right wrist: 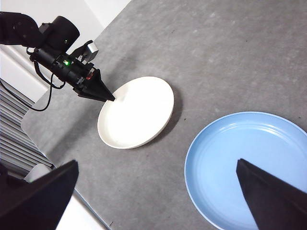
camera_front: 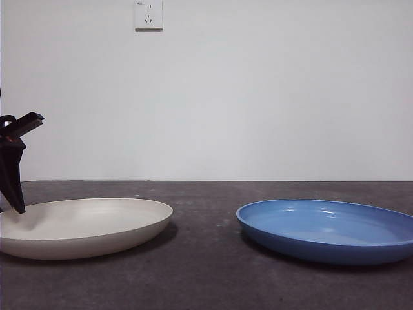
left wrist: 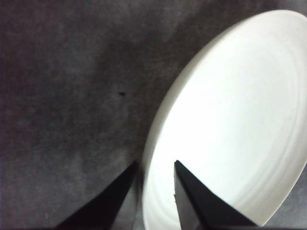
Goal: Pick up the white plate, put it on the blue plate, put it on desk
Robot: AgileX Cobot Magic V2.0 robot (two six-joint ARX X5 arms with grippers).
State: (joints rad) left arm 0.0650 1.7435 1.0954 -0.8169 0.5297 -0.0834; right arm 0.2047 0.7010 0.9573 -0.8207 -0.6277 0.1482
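Note:
The white plate [camera_front: 84, 226] lies flat on the desk [camera_front: 206, 278] at the left, and the blue plate [camera_front: 329, 229] lies apart from it at the right. My left gripper [camera_front: 14, 200] comes down at the white plate's left edge. In the left wrist view its jaws [left wrist: 156, 165] straddle the rim of the white plate [left wrist: 230, 124], one outside and one inside, closing on it. My right gripper [right wrist: 157, 163] hangs high and open with nothing in it. Its view shows the white plate [right wrist: 136, 112], the blue plate [right wrist: 249, 163] and the left gripper [right wrist: 108, 97].
A bare strip of desk [right wrist: 192, 62] separates the two plates. The desk's edge [right wrist: 53, 158] runs close behind the left arm, with cables hanging there. A wall with a socket [camera_front: 148, 14] stands behind the desk.

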